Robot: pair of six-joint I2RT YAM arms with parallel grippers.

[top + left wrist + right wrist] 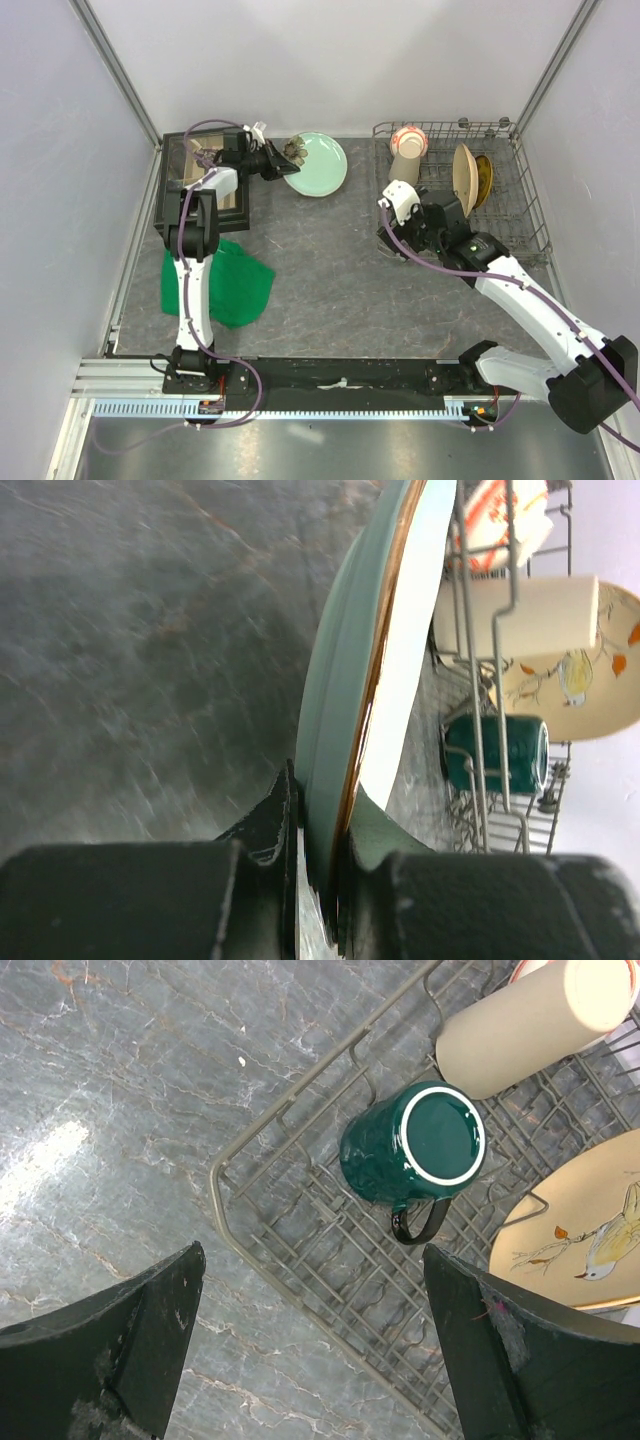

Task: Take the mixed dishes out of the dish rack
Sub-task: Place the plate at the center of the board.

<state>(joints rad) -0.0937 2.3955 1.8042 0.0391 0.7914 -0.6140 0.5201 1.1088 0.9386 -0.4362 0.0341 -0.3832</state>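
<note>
table centre: bare stone table (330, 260) between pale green plate (318, 165) and dish rack (505, 215), open lane.
right gripper (310, 1260): fingers spread wide above dark green mug (410, 1145), nothing between.
mug neighbours: beige cup (520, 1025) just beside; bird plate (580, 1225) near the handle; raised rack wire on the table side.
left edge: black box (190, 190) and green cloth (225, 285) flank the left arm.

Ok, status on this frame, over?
Left fingers shut on pale green plate, outside dish rack. Right fingers open above dark green mug. Nothing in between.
</note>
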